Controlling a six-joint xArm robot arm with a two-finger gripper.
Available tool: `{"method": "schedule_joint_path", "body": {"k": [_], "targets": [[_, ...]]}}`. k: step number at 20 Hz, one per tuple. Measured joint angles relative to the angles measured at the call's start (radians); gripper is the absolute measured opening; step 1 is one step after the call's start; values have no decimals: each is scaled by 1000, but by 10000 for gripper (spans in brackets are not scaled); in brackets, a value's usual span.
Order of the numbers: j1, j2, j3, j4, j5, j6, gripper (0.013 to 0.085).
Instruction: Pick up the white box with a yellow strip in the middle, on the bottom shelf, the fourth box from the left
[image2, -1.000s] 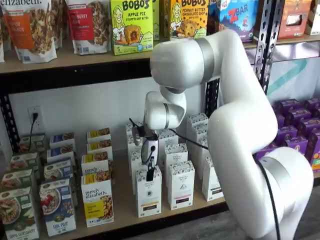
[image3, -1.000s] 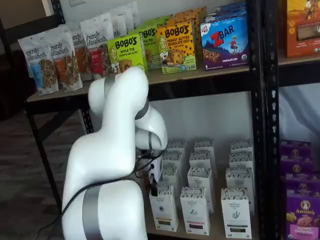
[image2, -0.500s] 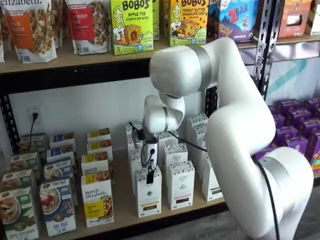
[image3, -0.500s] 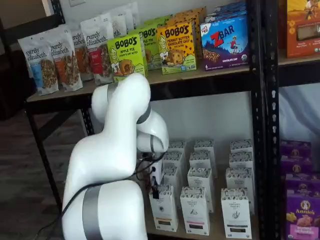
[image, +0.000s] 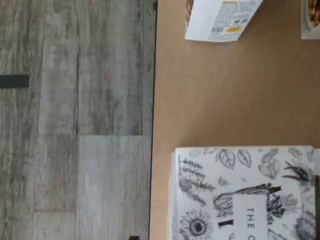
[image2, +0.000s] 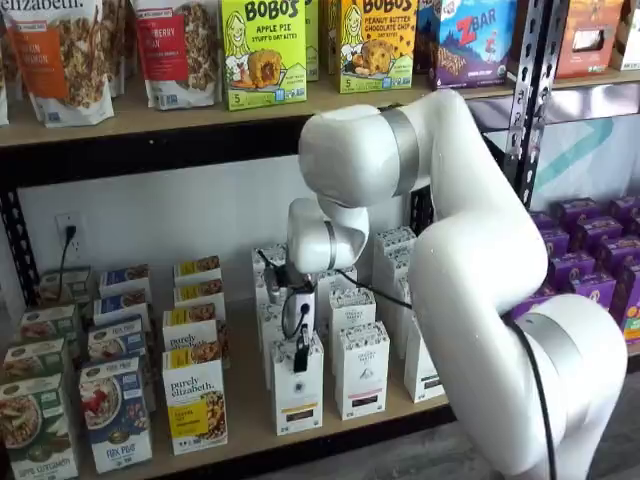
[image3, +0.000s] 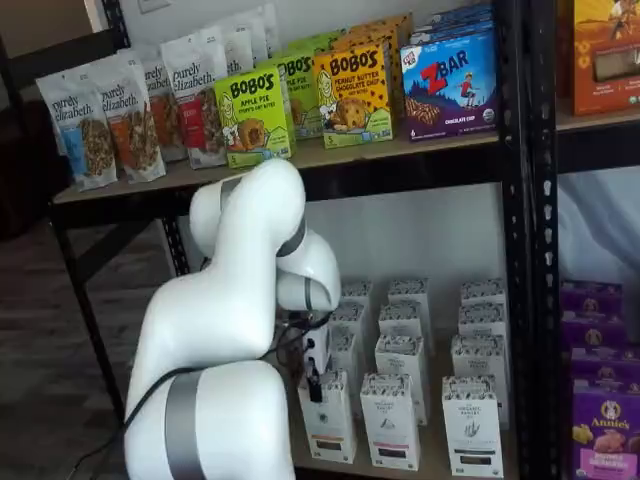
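Note:
The white box (image2: 297, 392) with its yellow strip stands upright at the front of the bottom shelf (image2: 245, 412); in both shelf views it shows, and again as the white box (image3: 328, 420). My gripper (image2: 300, 352) hangs straight over it, one black finger showing in front of the box's top edge, also seen as the gripper (image3: 315, 386). Only that finger shows, side-on, and nothing is lifted; the jaws stand at their widest. In the wrist view the speckled top of the white box (image: 245, 197) lies close below on the shelf board (image: 215, 95).
Like white cartons (image2: 361, 368) with black strips stand right of the target and behind it. Purely elizabeth boxes (image2: 195, 400) stand to its left. Purple Annie's boxes (image2: 590, 250) fill the rack at the right. The grey wood floor (image: 75, 125) lies beyond the shelf's black edge.
The arm has sunk a little, and the gripper has come down closer onto the top of the white box. The box has not moved.

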Motion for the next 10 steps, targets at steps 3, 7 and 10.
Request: {"method": "schedule_joint_path", "body": {"k": [3, 7, 10], "targets": [[3, 17, -9, -1, -15, 2, 850], [4, 31, -10, 11, -40, -8, 850], [5, 36, -7, 2, -55, -1, 850]]}}
